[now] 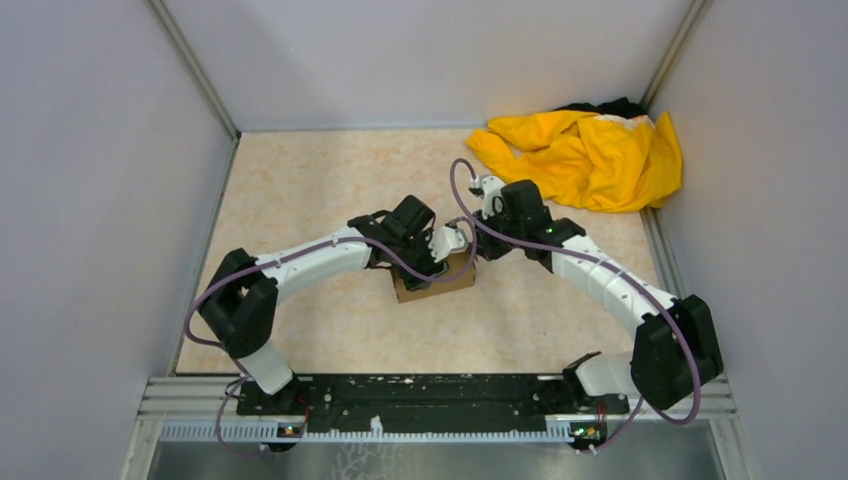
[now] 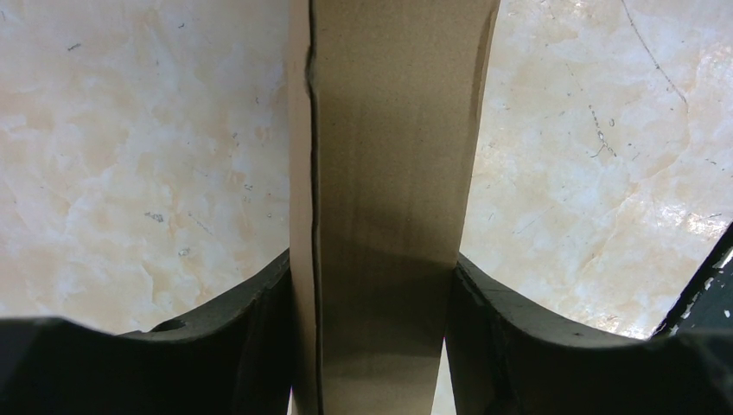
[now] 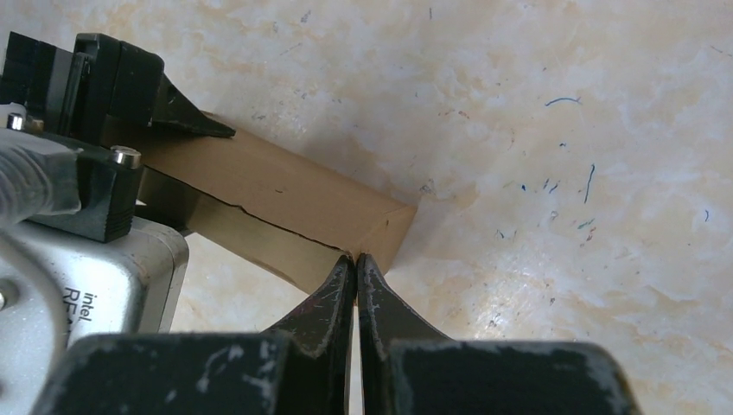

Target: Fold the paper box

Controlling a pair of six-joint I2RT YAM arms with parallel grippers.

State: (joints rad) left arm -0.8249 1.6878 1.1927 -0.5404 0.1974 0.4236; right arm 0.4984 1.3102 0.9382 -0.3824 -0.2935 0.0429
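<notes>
paper box (image 2: 389, 173) gripped between left jaws; closed right jaws touch corner.

The top camera is looking down from high above and behind both bases, holding the whole walled surface (image 1: 300, 180) at a distance, with the near edge at the bottom and the far wall at the top. The left wrist camera (image 3: 95, 268) is hovering right over the paper box (image 2: 389, 173) and peering steeply down between the left jaws, so close that cardboard is filling mid-view. The right wrist camera is facing left and downward over the right jaws, low and close, catching the box's right end. All three are sharing that box at mid-surface.
</notes>
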